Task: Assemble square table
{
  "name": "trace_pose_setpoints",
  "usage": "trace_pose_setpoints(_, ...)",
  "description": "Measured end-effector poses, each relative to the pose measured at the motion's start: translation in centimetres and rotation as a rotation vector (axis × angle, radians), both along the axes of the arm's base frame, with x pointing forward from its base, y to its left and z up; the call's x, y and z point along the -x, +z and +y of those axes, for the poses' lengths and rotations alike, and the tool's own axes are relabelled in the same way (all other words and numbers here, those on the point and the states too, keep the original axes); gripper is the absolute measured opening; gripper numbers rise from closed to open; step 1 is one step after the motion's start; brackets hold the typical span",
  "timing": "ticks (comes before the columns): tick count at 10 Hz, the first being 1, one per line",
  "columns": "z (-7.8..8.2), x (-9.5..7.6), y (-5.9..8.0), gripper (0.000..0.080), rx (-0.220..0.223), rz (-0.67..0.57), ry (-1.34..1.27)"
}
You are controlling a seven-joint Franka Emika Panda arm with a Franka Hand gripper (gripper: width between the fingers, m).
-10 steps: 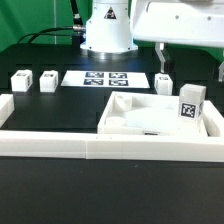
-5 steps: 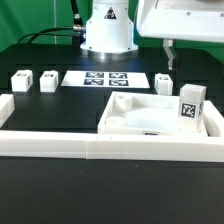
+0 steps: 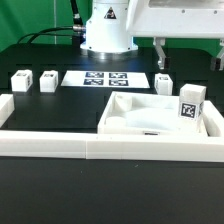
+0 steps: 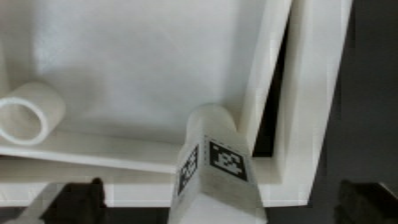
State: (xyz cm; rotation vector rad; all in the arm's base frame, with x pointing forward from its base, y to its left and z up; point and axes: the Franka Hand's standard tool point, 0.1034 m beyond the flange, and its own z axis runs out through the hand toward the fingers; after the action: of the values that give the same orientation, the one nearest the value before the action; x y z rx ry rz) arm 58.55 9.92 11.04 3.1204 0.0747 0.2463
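- Border wall [image 3: 60, 140]: long, low and white, running across the near edge of the table, with a short return at the exterior view's left.
- Square slab [image 3: 135, 122]: white with recessed panels, lying flat just behind the wall at the exterior view's right. The wrist view shows a round socket [image 4: 25, 112] in one corner.
- Leg block, tagged [image 3: 190, 102]: stands upright at the slab's near right corner.
- Claw [image 4: 221, 200]: hangs above this leg block, spread wide and holding nothing. Dark fingertips [image 4: 75, 198] sit on either side of the block, clear of it.
- Leg block [image 3: 163, 83]: on the table beyond the slab, just right of the marker board.
- Marker board [image 3: 105, 77]: flat, mid-table.
- Two leg blocks [image 3: 20, 82] [image 3: 47, 80]: side by side, left of the board.
- Robot base [image 3: 105, 35]: white, at the far edge.
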Motion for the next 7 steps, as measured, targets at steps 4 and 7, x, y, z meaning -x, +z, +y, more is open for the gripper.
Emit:
trace_pose_setpoints(4, 0.0, 2.9, -1.9, 0.0649, -0.002, 0.093, -0.019)
trace_pose_setpoints(7, 1.4, 7.3, -2.6, 0.0649, 0.007, 0.294, -0.039)
